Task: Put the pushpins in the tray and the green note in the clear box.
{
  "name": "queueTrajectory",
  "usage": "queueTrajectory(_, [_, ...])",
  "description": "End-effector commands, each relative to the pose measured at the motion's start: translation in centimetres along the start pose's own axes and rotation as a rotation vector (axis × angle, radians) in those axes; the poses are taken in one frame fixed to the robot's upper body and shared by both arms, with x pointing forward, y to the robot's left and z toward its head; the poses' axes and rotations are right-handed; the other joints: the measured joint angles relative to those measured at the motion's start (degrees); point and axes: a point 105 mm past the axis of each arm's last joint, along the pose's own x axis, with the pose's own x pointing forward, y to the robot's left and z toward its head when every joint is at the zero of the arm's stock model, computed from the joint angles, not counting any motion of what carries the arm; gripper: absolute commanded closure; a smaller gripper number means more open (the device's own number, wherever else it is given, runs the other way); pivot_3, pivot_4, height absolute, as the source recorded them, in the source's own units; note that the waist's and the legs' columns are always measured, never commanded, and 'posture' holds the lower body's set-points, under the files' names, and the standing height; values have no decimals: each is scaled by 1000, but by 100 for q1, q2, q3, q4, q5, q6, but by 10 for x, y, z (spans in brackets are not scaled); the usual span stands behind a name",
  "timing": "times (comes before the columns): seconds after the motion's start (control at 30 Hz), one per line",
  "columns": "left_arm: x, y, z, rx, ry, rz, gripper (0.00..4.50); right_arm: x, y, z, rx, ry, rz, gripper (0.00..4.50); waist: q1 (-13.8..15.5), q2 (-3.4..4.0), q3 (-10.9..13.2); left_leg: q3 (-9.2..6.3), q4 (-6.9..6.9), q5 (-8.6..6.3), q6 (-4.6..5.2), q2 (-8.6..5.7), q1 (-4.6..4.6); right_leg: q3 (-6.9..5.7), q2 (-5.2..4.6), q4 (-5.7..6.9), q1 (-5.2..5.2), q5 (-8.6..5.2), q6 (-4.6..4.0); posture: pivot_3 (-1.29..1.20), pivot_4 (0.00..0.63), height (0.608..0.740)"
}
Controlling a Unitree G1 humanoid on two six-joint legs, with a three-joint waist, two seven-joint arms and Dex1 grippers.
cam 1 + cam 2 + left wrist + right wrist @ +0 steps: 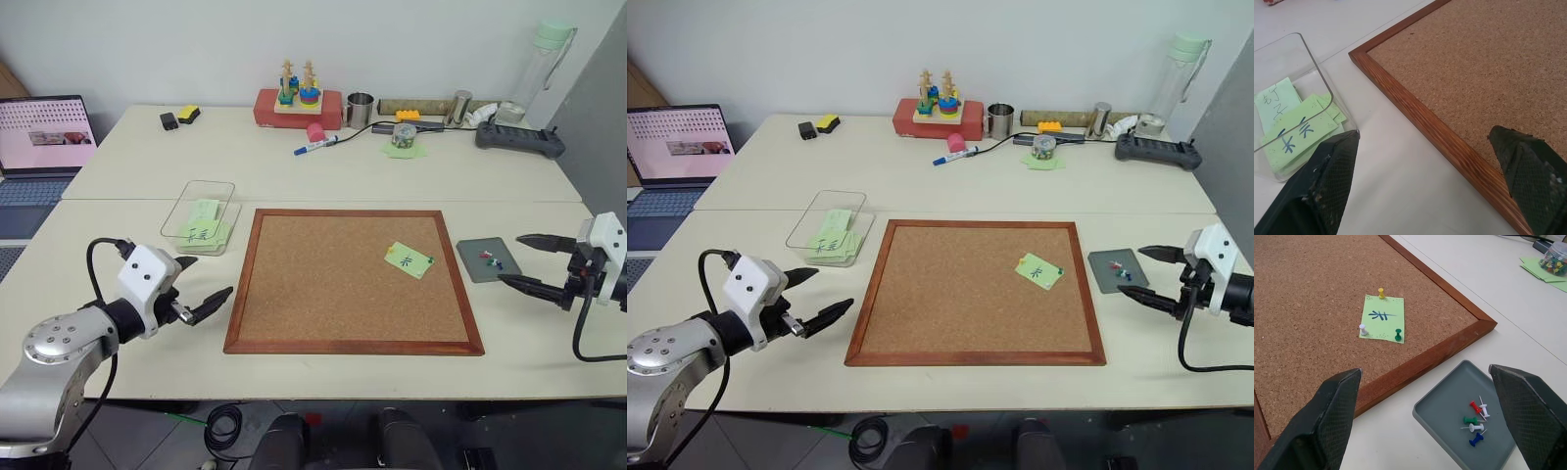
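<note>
Green note (409,259) still pinned on corkboard (323,294), left of right gripper (527,262) (nearer arm, fingers wide, left's too).

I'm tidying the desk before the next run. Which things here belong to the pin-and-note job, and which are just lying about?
Belongs to the job:
- green note, pinned on the corkboard
- pushpins holding it, and those already in the tray
- clear box

Lying about:
- laptop
- stacking toy
- metal cup
- marker
- bottle
</note>
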Motion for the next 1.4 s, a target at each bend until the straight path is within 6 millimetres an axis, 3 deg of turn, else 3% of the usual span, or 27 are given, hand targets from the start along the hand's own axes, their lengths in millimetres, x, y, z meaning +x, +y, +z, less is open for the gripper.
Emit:
queueTrajectory(0.03, [-7, 8, 5, 55, 9, 0, 0, 0, 1, 11, -53, -16, 8, 131, 0, 0, 0, 1, 0, 0, 0, 0, 0, 0, 0, 0, 0, 0, 0, 0, 150, 740])
queueTrajectory(0.83, [0, 7, 13, 59, -1, -100, 0, -7, 10, 8, -34, -18, -35, 131, 11, 0, 0, 0, 0, 0, 0, -1, 0, 0, 0, 1, 1, 1, 0, 0, 150, 740])
queueTrajectory(1.27, [7, -5, 18, 61, -19, -182, 0, -16, 9, 3, -17, -2, -82, 131, 18, 0, 0, 1, 0, 0, 0, -1, 1, 1, 0, 1, 1, 2, 0, 0, 150, 740])
queueTrajectory(1.4, [12, -17, 33, 65, -67, -249, 0, -18, 11, 3, -14, -1, -88, 131, 36, 0, 0, 1, 0, 0, 0, -2, 0, 0, 1, 1, 1, 2, 0, 0, 150, 740])
